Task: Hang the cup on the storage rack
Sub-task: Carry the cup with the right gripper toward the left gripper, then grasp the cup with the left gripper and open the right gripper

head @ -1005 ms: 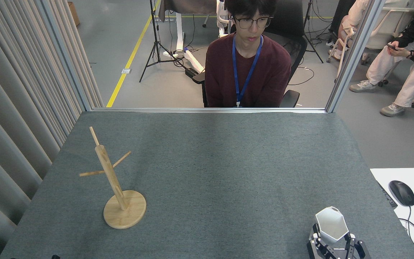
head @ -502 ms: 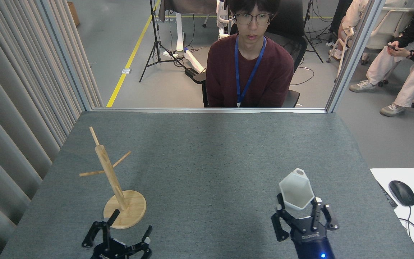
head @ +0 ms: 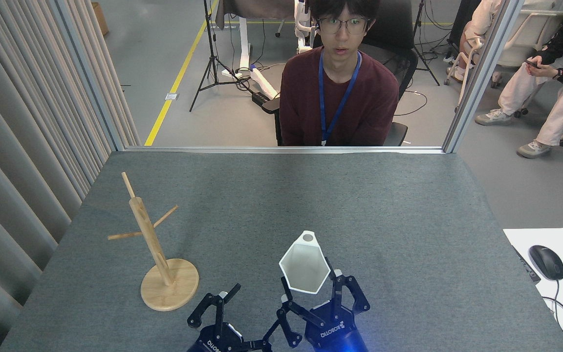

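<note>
1. Your right gripper [head: 311, 298] comes in at the bottom edge near the middle, its jaws clamped on the lower body of the cup [head: 305, 268].
2. The cup is held off the tabletop [head: 359, 205], tipped so its hexagonal mouth faces you; the flat tab handle with its round hole points up and away, toward the far side.
3. Your left gripper [head: 235, 313] sits just left of the right one at the bottom edge, its jaws spread wide with nothing between them. One finger [head: 215, 305] reaches up and right, away from the rack.
4. The storage rack [head: 157, 254] stands on the left part of the tabletop, its round base just left of your left gripper and not touching it. Its pegs are bare.
5. The cup is well apart from the rack, to its right.
6. A person [head: 340, 93] in a dark red sweater sits beyond the far edge, facing you.
</note>
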Available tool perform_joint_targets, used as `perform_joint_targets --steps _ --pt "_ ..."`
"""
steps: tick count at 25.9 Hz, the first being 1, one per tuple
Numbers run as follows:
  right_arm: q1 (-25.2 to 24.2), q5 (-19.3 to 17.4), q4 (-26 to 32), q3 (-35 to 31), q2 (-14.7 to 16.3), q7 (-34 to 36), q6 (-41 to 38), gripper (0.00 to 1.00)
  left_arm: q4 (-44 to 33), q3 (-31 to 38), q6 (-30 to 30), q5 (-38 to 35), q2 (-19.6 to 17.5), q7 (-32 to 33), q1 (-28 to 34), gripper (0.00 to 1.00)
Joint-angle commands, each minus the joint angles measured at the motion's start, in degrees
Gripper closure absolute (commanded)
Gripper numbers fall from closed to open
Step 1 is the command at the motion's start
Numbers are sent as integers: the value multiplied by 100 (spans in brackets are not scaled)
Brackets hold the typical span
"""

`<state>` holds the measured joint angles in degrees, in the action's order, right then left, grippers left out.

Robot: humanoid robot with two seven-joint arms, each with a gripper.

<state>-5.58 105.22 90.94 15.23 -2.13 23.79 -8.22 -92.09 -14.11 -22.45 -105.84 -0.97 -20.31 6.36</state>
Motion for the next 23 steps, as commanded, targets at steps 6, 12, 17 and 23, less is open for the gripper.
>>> perform_joint_targets --steps 6,12,17,23 --pt "-276 235 55 560 -33 82 119 55 77 -93 3 -42 71 36 -83 0" --pt "-329 262 55 666 -41 82 119 55 60 -92 3 -33 71 36 -100 0" --pt "-347 358 20 841 -59 161 137 55 33 -92 -5 -33 71 36 -153 0" --pt "-382 473 -68 1026 -68 170 137 55 -46 -92 -32 -16 53 -17 -162 0"
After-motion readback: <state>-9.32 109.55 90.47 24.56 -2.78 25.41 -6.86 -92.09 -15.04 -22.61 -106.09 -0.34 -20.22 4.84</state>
